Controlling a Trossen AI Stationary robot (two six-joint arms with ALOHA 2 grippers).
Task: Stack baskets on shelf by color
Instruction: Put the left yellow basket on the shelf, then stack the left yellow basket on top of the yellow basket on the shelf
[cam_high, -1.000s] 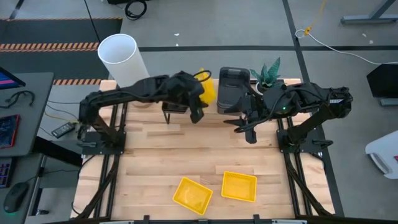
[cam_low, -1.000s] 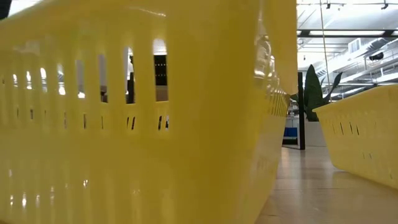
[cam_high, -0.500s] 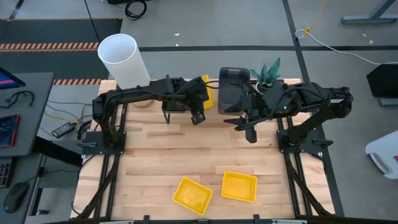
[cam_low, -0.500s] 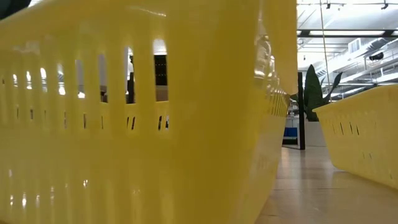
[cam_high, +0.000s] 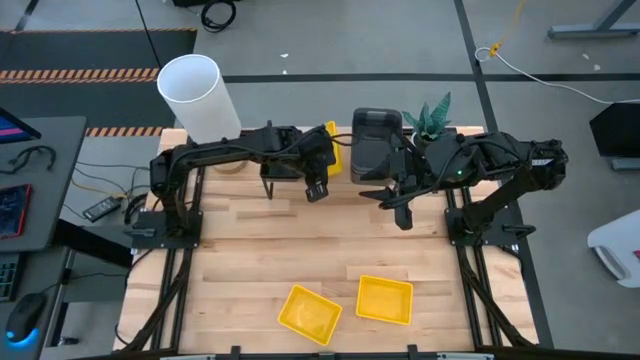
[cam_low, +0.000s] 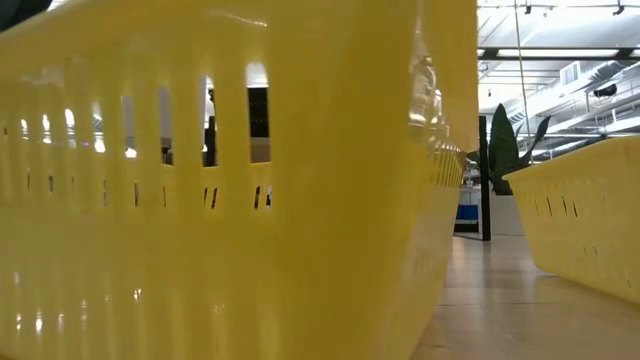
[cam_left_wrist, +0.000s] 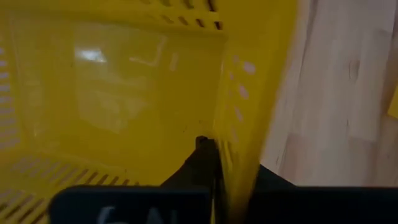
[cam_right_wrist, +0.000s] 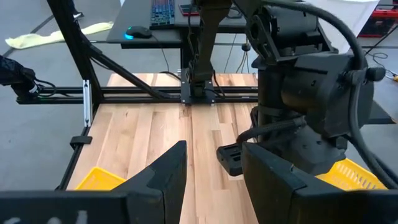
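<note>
Since a second ago our left gripper (cam_high: 318, 185) has come down toward the shelf (cam_high: 290, 160), its fingers clamping the wall of a yellow basket (cam_left_wrist: 124, 93). We are judging it light, thin and flexible, so the rim suits. Our right gripper (cam_right_wrist: 214, 168) is waiting unclenched beside the grey baskets (cam_high: 375, 140); the shelf top is mostly hidden.

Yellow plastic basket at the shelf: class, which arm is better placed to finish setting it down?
Left. The left gripper already pinches the yellow slotted plastic basket's wall, while the right gripper hangs open and empty.
</note>
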